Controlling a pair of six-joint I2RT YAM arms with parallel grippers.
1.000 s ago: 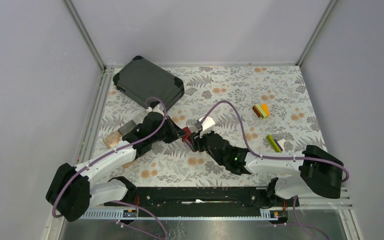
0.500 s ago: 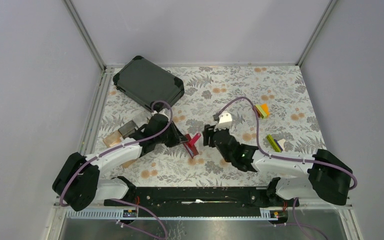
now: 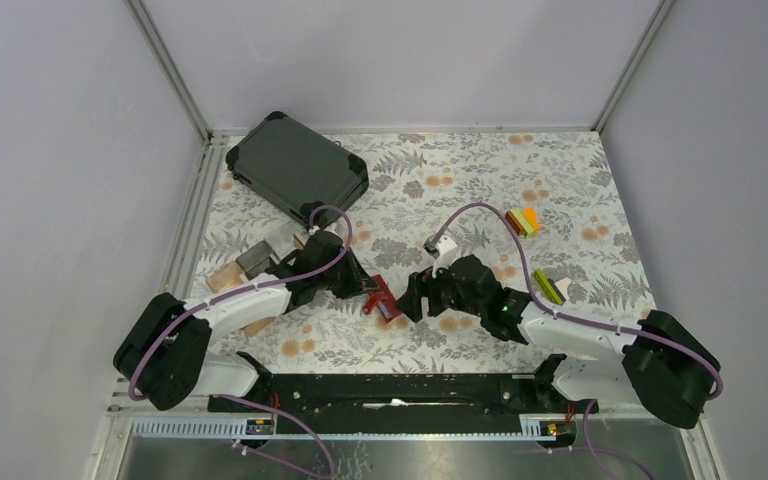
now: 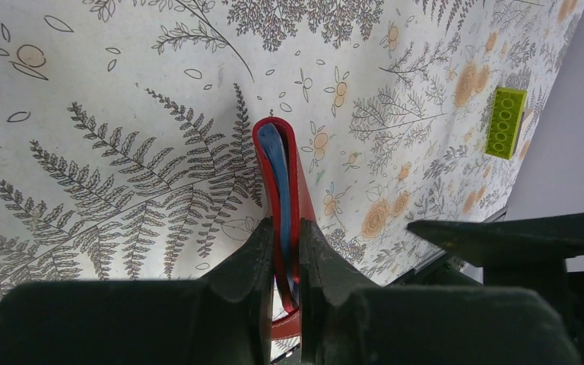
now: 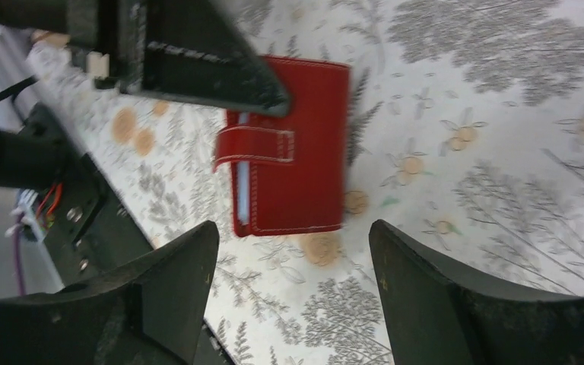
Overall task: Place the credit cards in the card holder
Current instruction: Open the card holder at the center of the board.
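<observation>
The task looks close to its end. The card holder (image 4: 292, 171) is folded shut and stands on edge just over the cloth, pinched between the jaws of the left gripper (image 4: 281, 236), which are clamped on its two covers. A blue card (image 4: 277, 171) shows as a thin strip between the red covers, so at least one card is inside (how many, the pictures do not tell). The right gripper (image 5: 293, 228) faces the holder's flat side with its jaws spread wide and nothing between them; the strap lies across the cover, though whether it is snapped I cannot tell. No loose card shows in the top view, but the arms hide some of the cloth. What may be left is to fasten the strap and set the holder down.

Plain grey walls (image 3: 390, 60) close in three sides. The table (image 3: 460, 180) has a cloth printed with ferns and orange flowers. A dark case (image 3: 298, 163) lies at the far left corner, a clear box (image 3: 250, 262) nearer on the left, and small coloured blocks (image 3: 522, 221) on the right.
</observation>
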